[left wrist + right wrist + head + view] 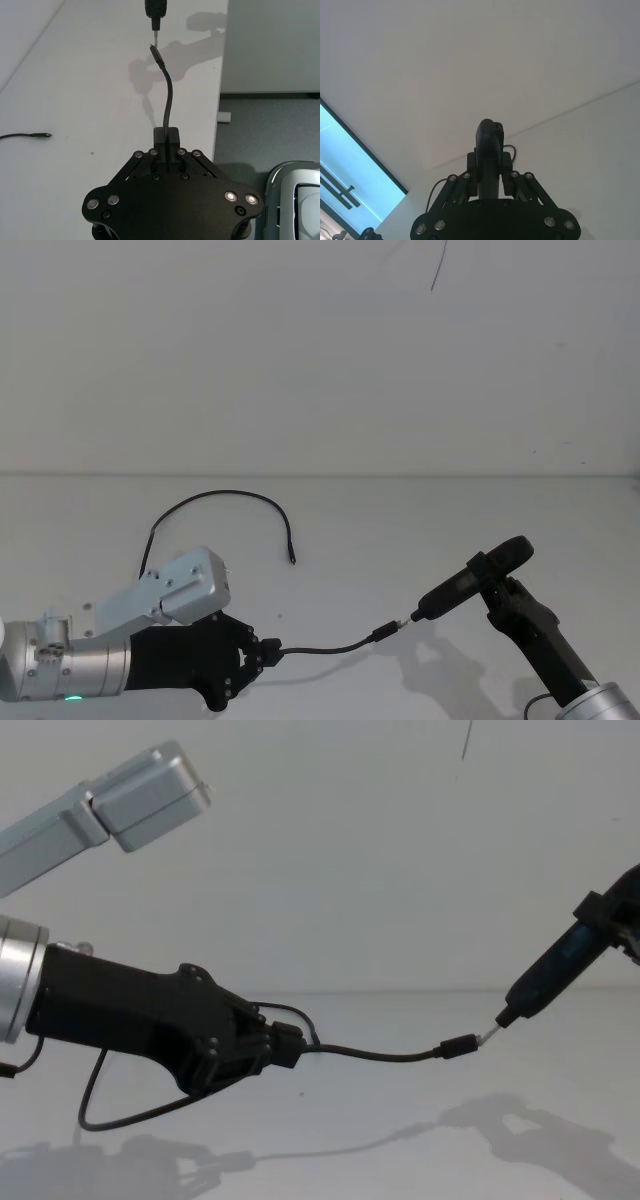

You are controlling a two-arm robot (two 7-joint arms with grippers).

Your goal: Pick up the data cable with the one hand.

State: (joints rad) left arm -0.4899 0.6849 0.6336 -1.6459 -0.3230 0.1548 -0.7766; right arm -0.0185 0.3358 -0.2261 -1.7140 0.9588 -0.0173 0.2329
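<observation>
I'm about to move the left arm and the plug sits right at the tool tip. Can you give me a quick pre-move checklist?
1. Left claw shut on the cable: ok.
2. Cable lifted off the table near the plug: ok, in the chest view it hangs above its shadow.
3. Plug meeting the pen tool tip: cannot tell whether they touch.
4. Right claw shut on the pen tool: ok.
5. Cable's other end free on the table: ok.

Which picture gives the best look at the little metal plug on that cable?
The chest view: the data cable hangs sideways, plug by the pen tool. Left wrist view shows it lengthwise beyond the left hand; head view shows it smaller.
</observation>
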